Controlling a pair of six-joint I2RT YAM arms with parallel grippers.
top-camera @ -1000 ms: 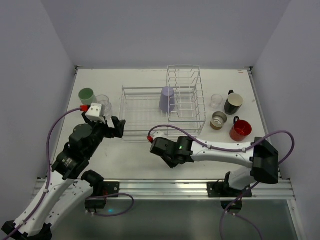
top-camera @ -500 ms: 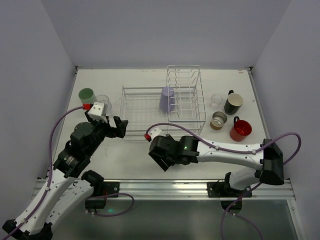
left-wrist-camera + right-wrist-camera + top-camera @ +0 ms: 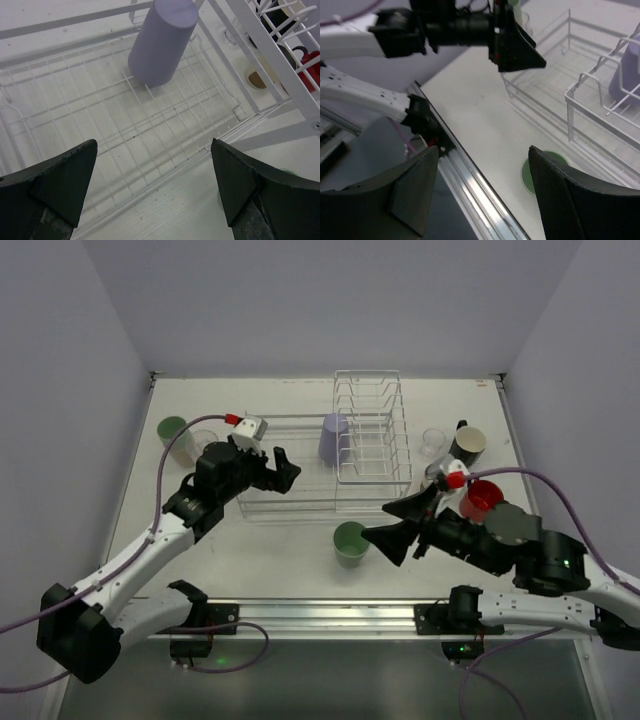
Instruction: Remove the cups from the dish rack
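Note:
The white dish rack (image 3: 300, 465) stands mid-table, and a lavender cup (image 3: 334, 437) sits upside down in its low basket (image 3: 150, 120). My left gripper (image 3: 285, 468) hovers open over the basket's near part with nothing between its fingers, the lavender cup (image 3: 162, 40) ahead of it. A pale green cup (image 3: 351, 543) stands upright on the table in front of the rack. My right gripper (image 3: 376, 522) is open just right of it, not touching. In the right wrist view the green cup (image 3: 542, 170) shows beside the right finger (image 3: 570, 195).
Another green cup (image 3: 173, 430) and a clear glass (image 3: 205, 440) stand left of the rack. Right of it are a clear glass (image 3: 433, 442), a black mug (image 3: 466, 446) and a red mug (image 3: 482, 498). The metal rail (image 3: 330, 615) runs along the near edge.
My right gripper has opened and drawn back to the right, leaving the green cup standing on the table. The left gripper has swung right over the rack's basket, still open.

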